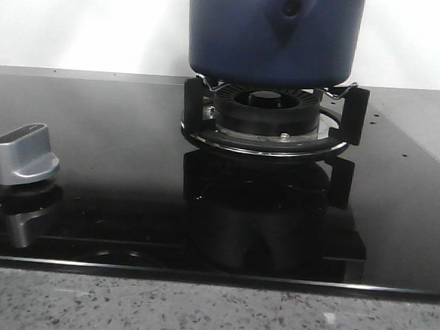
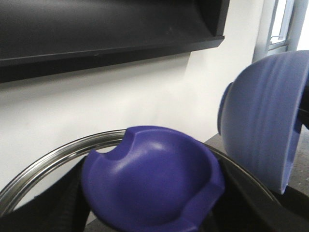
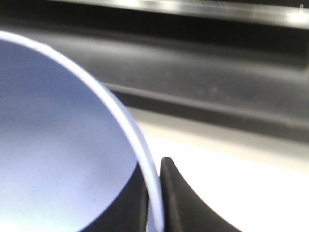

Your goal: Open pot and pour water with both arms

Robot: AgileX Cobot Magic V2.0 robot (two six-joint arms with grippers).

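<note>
The dark navy pot (image 1: 274, 33) stands on the burner in the front view, its teardrop handle bracket (image 1: 290, 11) facing me. Its top is cut off by the frame, and no gripper shows in that view. My left gripper (image 2: 147, 209) is shut on the lid's blue knob (image 2: 149, 179). The lid's steel rim (image 2: 48, 162) curves behind the knob, with the wall beyond it. My right gripper (image 3: 153, 181) is shut on the rim of a lighter blue bowl (image 3: 53, 145). In the left wrist view this bowl (image 2: 263, 121) hangs tilted on its side beside the lid.
A black burner grate (image 1: 268, 119) sits on the glossy black glass cooktop (image 1: 116, 143). A silver control knob (image 1: 24, 155) is at the front left, and the speckled counter edge (image 1: 194, 314) is nearest. A dark hood (image 2: 106, 29) hangs above against the white wall.
</note>
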